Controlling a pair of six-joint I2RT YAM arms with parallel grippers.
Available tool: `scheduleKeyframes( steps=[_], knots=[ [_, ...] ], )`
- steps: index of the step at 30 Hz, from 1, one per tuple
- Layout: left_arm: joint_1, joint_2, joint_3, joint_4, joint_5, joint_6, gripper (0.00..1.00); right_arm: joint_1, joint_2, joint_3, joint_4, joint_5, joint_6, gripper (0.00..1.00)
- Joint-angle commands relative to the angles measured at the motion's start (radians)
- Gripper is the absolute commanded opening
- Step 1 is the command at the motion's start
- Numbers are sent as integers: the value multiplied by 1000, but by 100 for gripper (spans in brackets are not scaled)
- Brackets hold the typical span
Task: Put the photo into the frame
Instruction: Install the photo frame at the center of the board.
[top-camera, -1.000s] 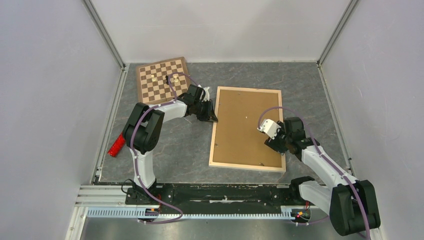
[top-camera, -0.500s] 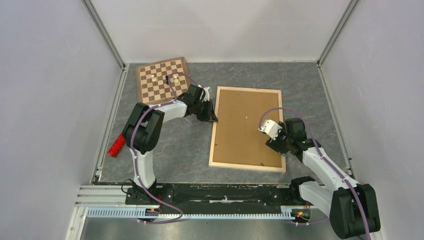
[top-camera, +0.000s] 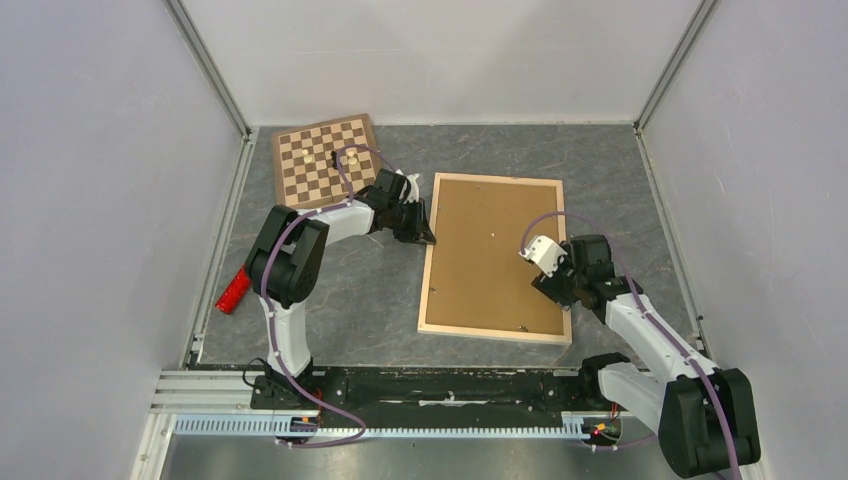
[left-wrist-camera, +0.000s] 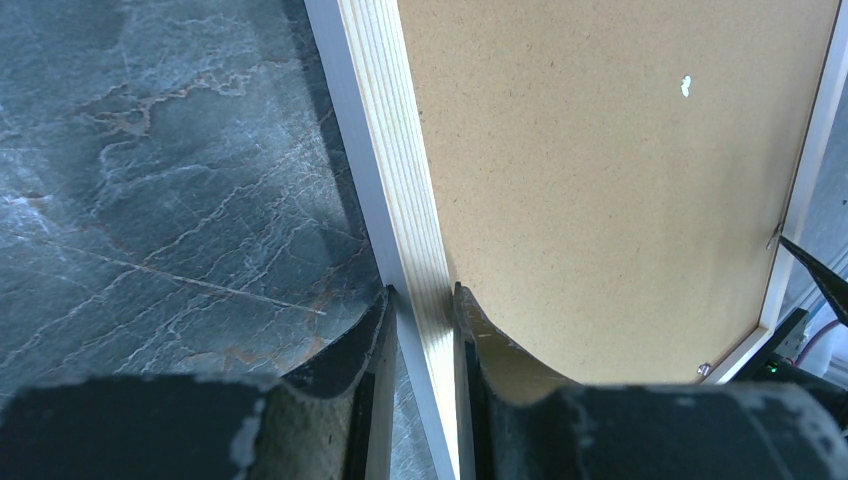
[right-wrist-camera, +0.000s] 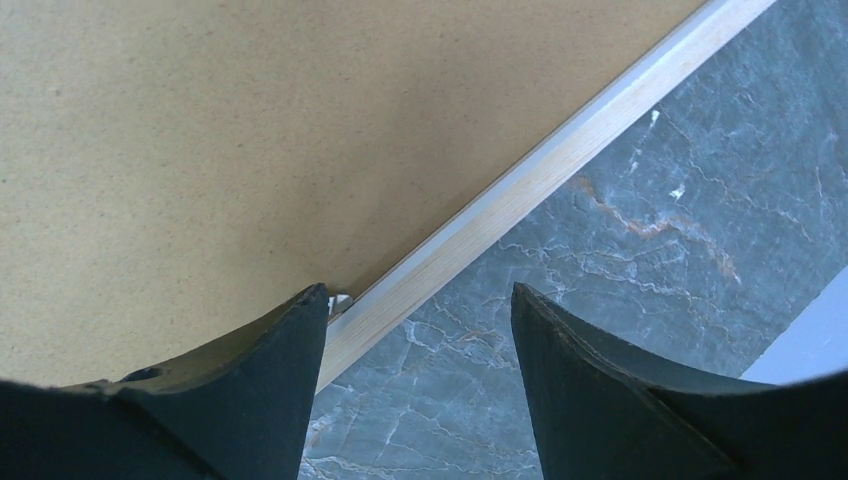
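The frame (top-camera: 428, 280) lies face down on the grey table, a brown backing board (top-camera: 490, 250) filling it. My left gripper (top-camera: 427, 238) is shut on the frame's left wooden bar (left-wrist-camera: 385, 150), one finger outside it and the other on the backing board (left-wrist-camera: 600, 180). My right gripper (top-camera: 557, 291) is open near the frame's lower right. In the right wrist view its left finger (right-wrist-camera: 270, 370) hangs over the board (right-wrist-camera: 250, 130) and the frame's bar (right-wrist-camera: 560, 150) runs between the jaws. The photo is hidden.
A checkered chessboard (top-camera: 325, 158) with a few pieces lies at the back left, just behind my left arm. A red object (top-camera: 233, 290) sits by the left wall. A small metal tab (right-wrist-camera: 340, 300) shows at the board's edge. Walls enclose the table.
My right gripper has shifted slightly to the right along the frame's right edge. The left gripper and the frame have not moved.
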Motion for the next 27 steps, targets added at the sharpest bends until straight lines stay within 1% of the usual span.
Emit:
scheduleKeyframes(
  steps=[1,9,16,27],
  knots=[
    [10,34,-30,-144,-31,15,2,-10,8,47,57,30,58,70],
    [9,36,-30,-143,-27,15,2,-18,35,44,96,60,79,70],
    [10,36,-31,-143,-29,15,2,-21,62,23,127,40,87,70],
    [11,36,-32,-142,-35,12,2,-21,27,-21,90,31,85,70]
  ],
)
